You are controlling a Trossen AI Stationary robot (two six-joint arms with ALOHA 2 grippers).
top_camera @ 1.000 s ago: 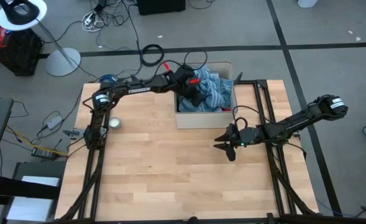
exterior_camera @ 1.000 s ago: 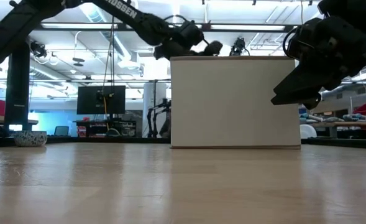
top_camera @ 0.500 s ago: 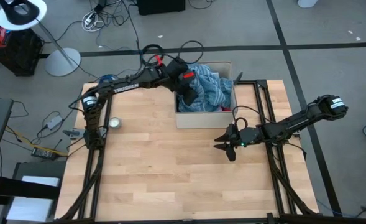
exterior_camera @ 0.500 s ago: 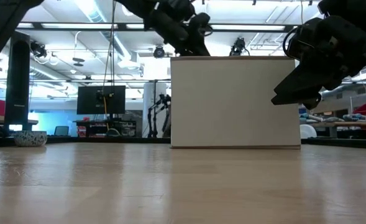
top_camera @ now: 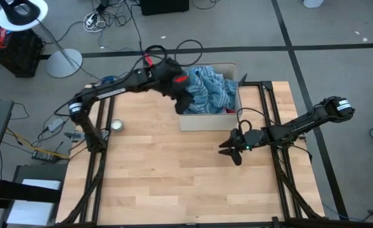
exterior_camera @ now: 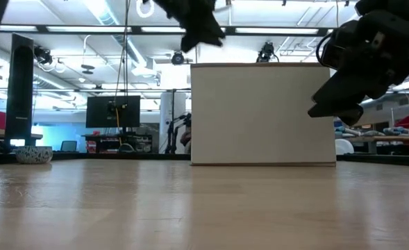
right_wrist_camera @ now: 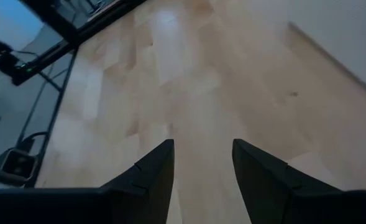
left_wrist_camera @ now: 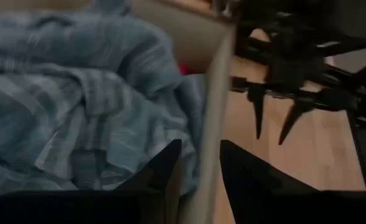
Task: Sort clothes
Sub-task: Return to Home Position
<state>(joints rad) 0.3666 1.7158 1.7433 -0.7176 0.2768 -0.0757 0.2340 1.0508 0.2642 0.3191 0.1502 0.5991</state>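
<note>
A blue striped cloth lies heaped in the beige cardboard box at the table's far side. A bit of red piece shows beside the cloth. My left gripper hovers open above the box's left near corner, over its wall edge, with nothing between its fingers. My right gripper stands open above the bare table, in front of the box's right end. It also shows in the left wrist view.
A small round bowl sits near the table's left edge. Bare wood stretches in front of the box to the near edge. Dark frame rails run along the table's left and right sides.
My left gripper has risen out of the box, off the blue striped cloth, and drawn back toward the table's left edge, rolling a little. The cloth stays in the box, with more of it now uncovered.
</note>
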